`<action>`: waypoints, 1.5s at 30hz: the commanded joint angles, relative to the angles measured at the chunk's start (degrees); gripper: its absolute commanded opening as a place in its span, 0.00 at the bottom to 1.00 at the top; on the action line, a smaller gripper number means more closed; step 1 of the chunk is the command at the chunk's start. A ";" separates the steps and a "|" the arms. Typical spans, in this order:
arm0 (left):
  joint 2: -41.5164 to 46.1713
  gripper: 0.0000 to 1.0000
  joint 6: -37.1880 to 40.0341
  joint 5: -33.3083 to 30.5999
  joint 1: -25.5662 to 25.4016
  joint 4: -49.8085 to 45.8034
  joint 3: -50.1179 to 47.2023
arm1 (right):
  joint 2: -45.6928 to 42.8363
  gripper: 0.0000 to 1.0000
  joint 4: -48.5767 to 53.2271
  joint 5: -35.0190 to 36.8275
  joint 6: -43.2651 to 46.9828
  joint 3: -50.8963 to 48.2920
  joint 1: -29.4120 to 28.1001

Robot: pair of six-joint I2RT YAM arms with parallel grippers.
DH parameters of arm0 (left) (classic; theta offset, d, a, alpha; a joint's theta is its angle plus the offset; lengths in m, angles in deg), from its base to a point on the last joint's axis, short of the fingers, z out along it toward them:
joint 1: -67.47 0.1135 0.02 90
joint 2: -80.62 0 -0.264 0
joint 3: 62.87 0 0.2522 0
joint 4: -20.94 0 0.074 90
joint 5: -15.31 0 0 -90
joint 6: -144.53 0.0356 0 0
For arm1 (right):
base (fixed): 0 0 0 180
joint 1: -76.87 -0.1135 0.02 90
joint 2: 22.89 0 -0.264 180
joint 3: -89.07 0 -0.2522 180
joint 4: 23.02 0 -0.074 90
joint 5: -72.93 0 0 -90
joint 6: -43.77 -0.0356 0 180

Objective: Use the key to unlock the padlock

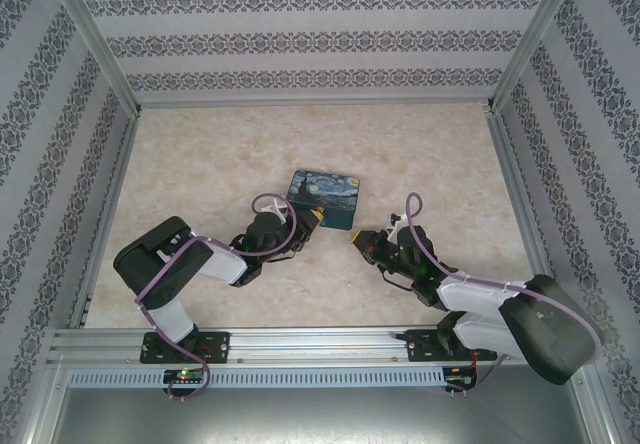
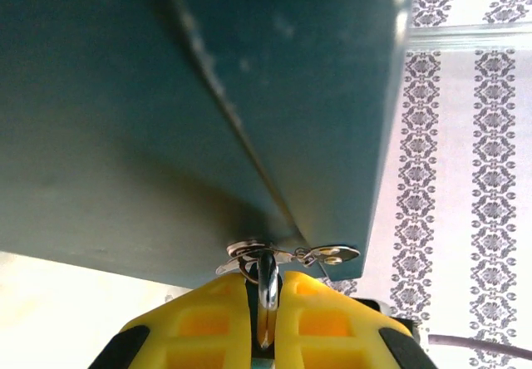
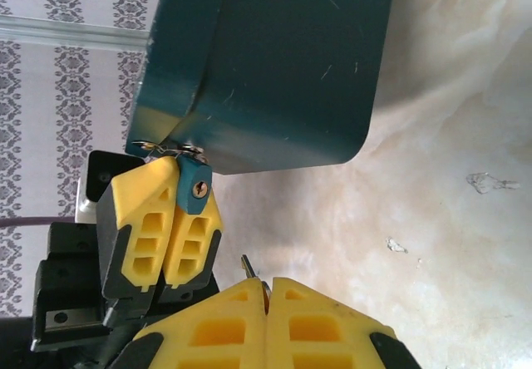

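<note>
Overhead, the left gripper (image 1: 308, 222) sits against the near edge of the box (image 1: 325, 192) on the table (image 1: 200, 164). The right gripper (image 1: 357, 238) hangs just beside it, to its right and a little nearer the bases; the padlock and key are too small to make out from up here. Through the left wrist camera, the left gripper (image 2: 267, 315) is clamped on the padlock (image 2: 268, 276). Its silvery shackle rises from between the yellow fingers and passes through the hasp (image 2: 287, 254) on the dark side of the box (image 2: 208, 95), so the lock hangs at the box, steadied by that arm. Through the right wrist camera, the padlock (image 3: 196, 188) shows its teal body pinched at the tips of the left gripper (image 3: 177, 196), just under the rounded corner of the box (image 3: 274, 61), with the keyhole facing this camera. The right gripper (image 3: 268, 294) is closed on the key (image 3: 248, 265), with only the tip poking out above the fingers. What matters is this: the keyhole lies up and to the left of the key tip, near but apart, and the key's long axis leans roughly toward it though not, I judge, squarely in line. The right arm carries the key, so it needs to shift left and advance along that axis.
</note>
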 commanded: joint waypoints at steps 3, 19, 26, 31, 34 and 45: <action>-1.71 0.00 -2.67 -2.20 -1.42 6.10 1.85 | 1.61 0.00 -2.43 1.78 -0.55 3.15 -1.02; -3.26 0.00 -3.13 -2.47 -1.85 6.92 2.54 | 9.16 0.00 -7.70 2.28 -1.09 5.78 -2.85; -3.26 0.00 -3.08 -2.44 -1.94 6.96 2.67 | 11.85 0.00 -8.75 2.26 -1.12 6.87 -2.96; -3.26 0.00 -3.18 -2.33 -1.94 6.92 2.68 | 13.91 0.00 -9.98 2.49 -1.46 7.40 -2.95; -3.26 0.00 -3.20 -2.29 -1.94 6.89 2.68 | 15.04 0.00 -10.76 2.43 -1.63 7.80 -2.95; -3.18 0.00 -3.02 -2.48 -1.94 7.03 2.23 | 17.18 0.00 -11.63 2.37 -1.79 9.10 -2.87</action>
